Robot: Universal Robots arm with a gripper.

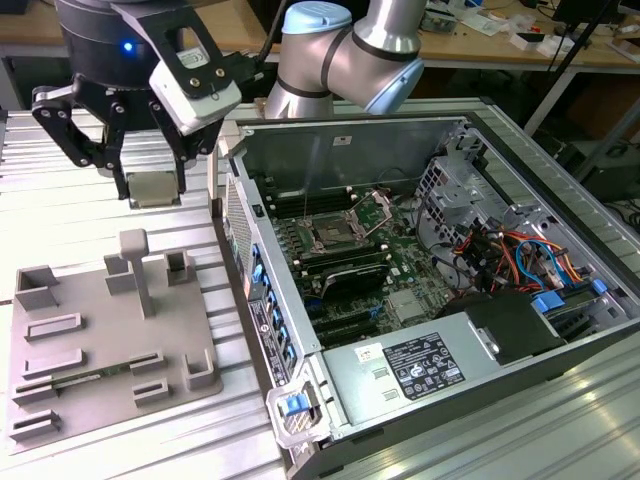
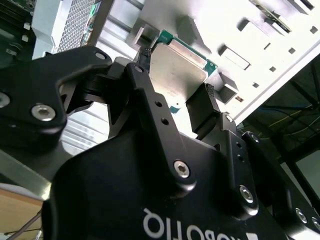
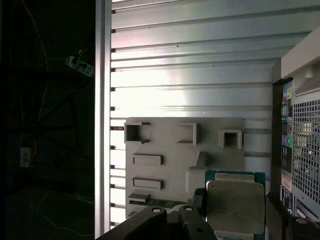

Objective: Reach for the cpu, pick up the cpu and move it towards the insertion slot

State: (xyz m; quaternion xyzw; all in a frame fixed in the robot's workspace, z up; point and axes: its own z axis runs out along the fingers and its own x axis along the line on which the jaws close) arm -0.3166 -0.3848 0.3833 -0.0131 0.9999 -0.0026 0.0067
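Note:
My gripper is shut on the cpu, a flat pale silver square chip held by two opposite edges. It hangs in the air above the ribbed table, over the far end of the grey tray, on the exterior view's left of the open computer case. In both wrist views the cpu sits between the black fingertips, with a green edge showing at its rim. The insertion slot is the square dark socket on the green board inside the case, with its silver bracket hinged up.
The grey plastic tray with raised blocks lies on the ribbed metal table below the gripper. The case's side wall stands between the gripper and the board. Long black memory slots, cables and a power supply fill the case.

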